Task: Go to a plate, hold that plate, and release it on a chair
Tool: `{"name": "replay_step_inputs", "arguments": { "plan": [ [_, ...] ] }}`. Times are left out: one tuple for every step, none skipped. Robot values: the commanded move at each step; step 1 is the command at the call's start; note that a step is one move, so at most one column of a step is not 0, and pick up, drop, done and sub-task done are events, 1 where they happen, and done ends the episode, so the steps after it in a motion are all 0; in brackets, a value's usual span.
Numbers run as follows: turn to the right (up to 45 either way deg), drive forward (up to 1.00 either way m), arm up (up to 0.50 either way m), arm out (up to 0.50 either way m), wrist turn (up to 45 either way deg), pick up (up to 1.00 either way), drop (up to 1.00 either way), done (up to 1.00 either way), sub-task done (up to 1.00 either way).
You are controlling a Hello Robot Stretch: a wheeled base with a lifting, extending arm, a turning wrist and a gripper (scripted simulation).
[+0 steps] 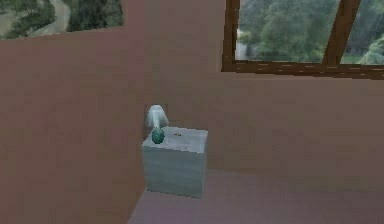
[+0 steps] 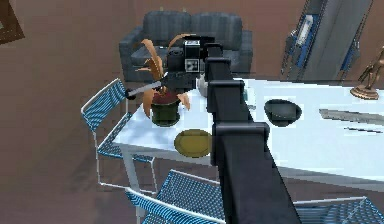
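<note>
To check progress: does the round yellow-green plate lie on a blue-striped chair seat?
No, the round yellow-green plate lies on the white tabletop near its edge, apart from the blue-striped chair at the arm side view's left.

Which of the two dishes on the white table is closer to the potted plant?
The yellowish plate, beside the plant; the dark bowl sits beyond the arm.

A white table (image 2: 330, 140) carries a yellowish plate (image 2: 192, 142) near its 7 o'clock corner. A potted plant (image 2: 165, 108) stands at 11 o'clock from the plate, and a dark bowl (image 2: 283, 110) sits at 2 o'clock from it. A brownish statue (image 2: 366, 80) stands at the tabletop's 2 o'clock end. Elsewhere, a small grey cabinet (image 1: 176, 160) bears a green round thing (image 1: 158, 135), with a white thing (image 1: 155, 116) at its 12 o'clock.
</note>
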Motion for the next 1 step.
{"name": "replay_step_inputs", "arguments": {
  "plan": [
    [0.0,0.00,0.00,0.00,45.0,0.00,0.00,0.00,0.00]
  ]
}}
